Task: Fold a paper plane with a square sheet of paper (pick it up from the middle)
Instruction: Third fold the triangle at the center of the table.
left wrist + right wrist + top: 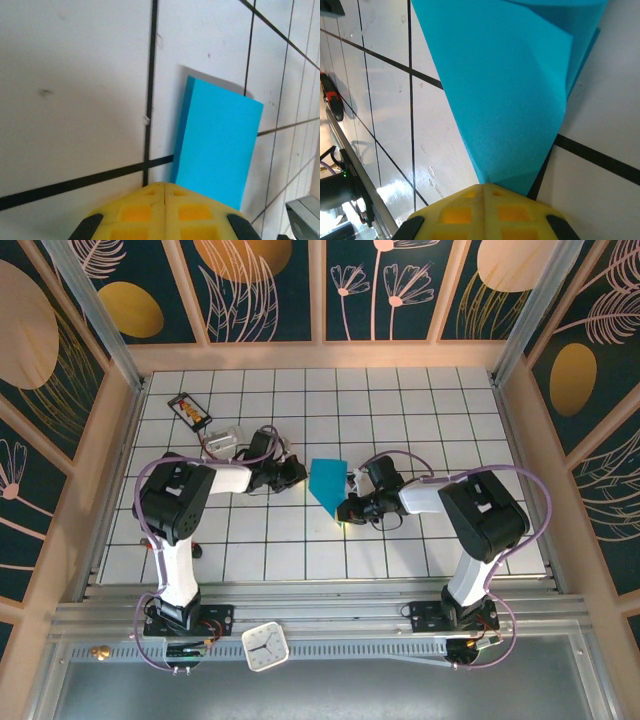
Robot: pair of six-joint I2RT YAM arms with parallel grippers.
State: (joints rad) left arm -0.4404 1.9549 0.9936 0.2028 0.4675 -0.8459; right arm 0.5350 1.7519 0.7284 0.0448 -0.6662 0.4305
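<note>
The square sheet of paper [328, 483] is teal-blue and folded into a pointed wedge, a rough paper plane shape, lying mid-table with its tip toward the near side. My right gripper [347, 508] is shut on that tip. In the right wrist view the paper [510, 90] fans out from the closed yellow fingertips of the right gripper [485, 186]. My left gripper [297, 476] sits just left of the paper. Seen from the left wrist, the left gripper [164, 186] has its fingertips pressed together with nothing between them, and the paper [217, 145] rises just ahead to the right.
A small black card with orange marks [190, 410] lies at the far left of the tiled table [430, 410]. A white clock [265, 647] rests on the near rail between the arm bases. Wooden walls enclose the table on three sides.
</note>
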